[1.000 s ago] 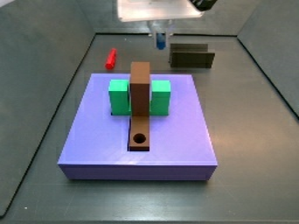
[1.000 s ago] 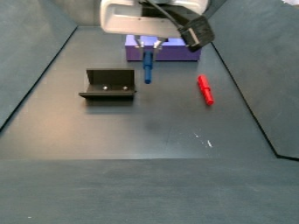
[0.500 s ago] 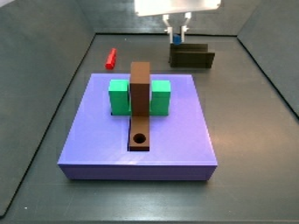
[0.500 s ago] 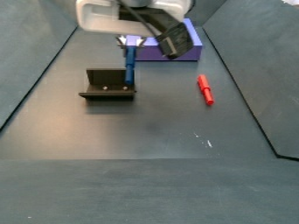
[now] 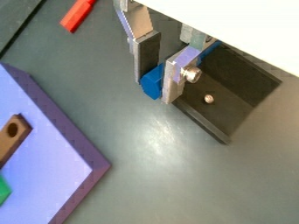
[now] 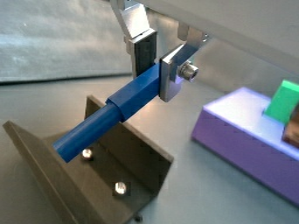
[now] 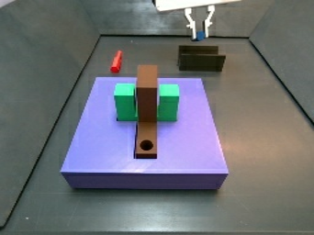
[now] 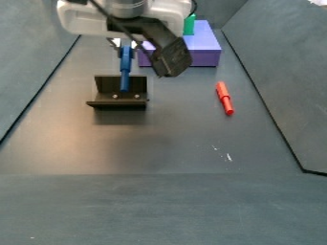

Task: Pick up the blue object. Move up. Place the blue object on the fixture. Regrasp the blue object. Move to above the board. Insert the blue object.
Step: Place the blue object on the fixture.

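My hand (image 6: pixel 156 63) is over the fixture (image 8: pixel 119 93), near the far end of the floor from the board's (image 7: pixel 172 147) side. My two silver fingers (image 5: pixel 183 73) are closed on the blue object (image 6: pixel 117 112) and hold it by its top end. In a wrist view the blue peg (image 5: pixel 152 83) shows only as a small blue bit between my fingers. In another wrist view I can see its whole length. It slants down from my fingers, and its lower end is in the air above the fixture (image 6: pixel 100 166). The tip is not touching the fixture.

In a side view the blue object (image 8: pixel 125 65) hangs almost straight, with its lower end still above the fixture. In the other side view my hand (image 7: pixel 200 20) is just above the fixture (image 7: pixel 201 60), and the blue peg (image 7: pixel 199 38) peeks out under my fingers.

The board is a big purple slab. It has two green blocks (image 7: pixel 127 101) and a long brown bar (image 7: pixel 149 110) on it, and the bar has a round hole (image 7: pixel 147 145) near one end. The red peg (image 8: pixel 225 98) lies flat on the floor, well apart from the fixture.
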